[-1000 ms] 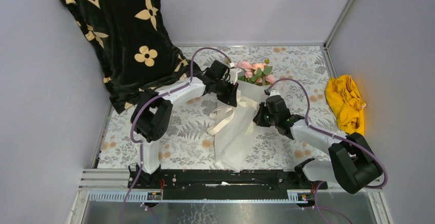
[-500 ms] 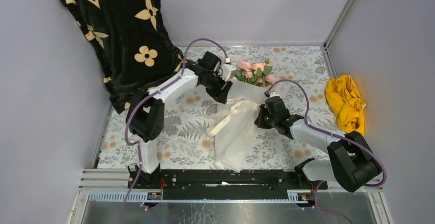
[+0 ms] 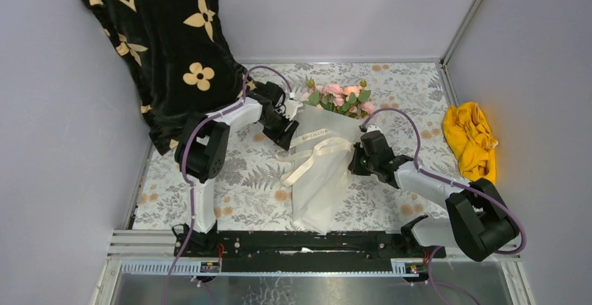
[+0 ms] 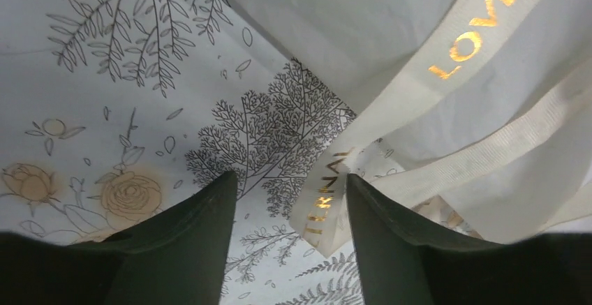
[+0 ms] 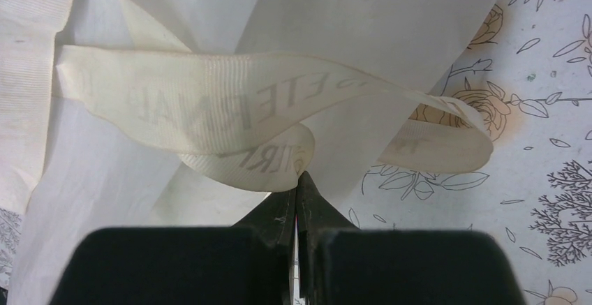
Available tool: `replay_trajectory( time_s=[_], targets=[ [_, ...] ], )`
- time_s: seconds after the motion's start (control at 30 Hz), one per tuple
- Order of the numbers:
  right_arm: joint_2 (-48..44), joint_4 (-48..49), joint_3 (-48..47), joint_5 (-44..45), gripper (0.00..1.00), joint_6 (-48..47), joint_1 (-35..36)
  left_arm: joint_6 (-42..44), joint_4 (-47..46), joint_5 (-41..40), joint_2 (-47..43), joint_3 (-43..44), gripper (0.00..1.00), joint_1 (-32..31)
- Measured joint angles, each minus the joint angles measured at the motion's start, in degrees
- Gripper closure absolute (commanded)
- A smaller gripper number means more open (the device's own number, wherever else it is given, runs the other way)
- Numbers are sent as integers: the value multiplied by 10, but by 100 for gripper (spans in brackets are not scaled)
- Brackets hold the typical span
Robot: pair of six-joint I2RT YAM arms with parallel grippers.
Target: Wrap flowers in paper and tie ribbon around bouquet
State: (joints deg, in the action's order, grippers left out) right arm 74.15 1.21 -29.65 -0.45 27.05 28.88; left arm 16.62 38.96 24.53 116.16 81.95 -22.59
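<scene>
Top external view: the bouquet (image 3: 322,158) lies on the bench (image 3: 405,88) with the flowers (image 3: 340,98) at the far end and the paper (image 3: 317,200) reaching toward the arm bases. The ribbon (image 3: 307,158) crosses its middle, but any knot is hard to make out.

Left wrist view: the left hand (image 4: 290,177) is released. A gold-lettered ribbon loop lies loose between its spread fingers.

Right wrist view: the right hand (image 5: 299,178) is clenched on a ribbon fold, and the printed lettering there is partly hidden.

Soft, even light; sharp, shadowless views
</scene>
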Motion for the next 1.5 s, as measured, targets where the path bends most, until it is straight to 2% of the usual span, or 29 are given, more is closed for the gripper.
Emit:
replay_trajectory(
  time_s=[0.1, 0.13, 0.4, 0.73, 1.17, 1.33, 1.5],
  targets=[
    [-1, -19, -8, 4, 100, -4, 0, 4, -10, -5, 4, 0, 93, -5],
    [-2, -27, -11, 6, 100, -5, 0, 5, -14, -7, 7, 0, 100, -5],
    [-38, -95, -44, 29, 100, -25, -8, -9, -24, -15, 0, 0, 100, 29],
    [-75, -180, -86, -5, 100, -58, -55, -55, -73, -29, -78, 1, 100, 96],
    [-139, -274, -188, -223, 100, -150, -75, -96, -110, -11, -94, -27, 100, 100],
    [-176, -221, -195, -349, 100, -145, -76, -106, -115, 12, -114, -35, 100, 99],
    [-167, -130, -236, -427, 100, -120, -76, -114, -115, 35, -134, -34, 100, 94]
  ],
)
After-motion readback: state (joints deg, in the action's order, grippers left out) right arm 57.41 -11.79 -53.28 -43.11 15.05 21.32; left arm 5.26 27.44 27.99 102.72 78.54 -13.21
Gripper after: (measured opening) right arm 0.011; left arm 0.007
